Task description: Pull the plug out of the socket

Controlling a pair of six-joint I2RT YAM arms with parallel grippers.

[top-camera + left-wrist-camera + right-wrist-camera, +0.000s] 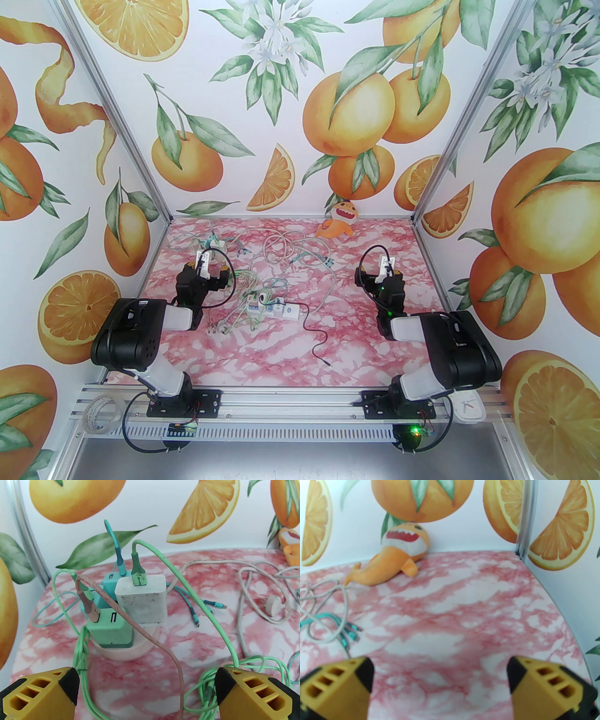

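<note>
Standing upright in the round pale socket (pixel 124 653) at the far-left part of the table (pixel 464 611), the white plug (pixel 141 601) has its long axis vertical, so the pull should go straight up. A green plug (pixel 111 630) touches it on the left and a teal plug (pixel 110 579) stands just behind. Which one is meant cannot be told; the white one sits nearest the centreline. The left gripper (pixel 146 684) is spread wide, nothing between its fingers, with the cluster straight ahead of it and apart. A pink cable (pixel 145 632) drapes across the front of the plugs toward the gripper, and green cable loops (pixel 211 686) lie beside both fingers: snag risk on approach. The corner post (pixel 28 538) is near on the left; open room lies to the right. The right gripper (pixel 440 672), also spread and empty, hovers over bare table well apart, near a plush shark (pixel 393 557). The left arm is nearer.
</note>
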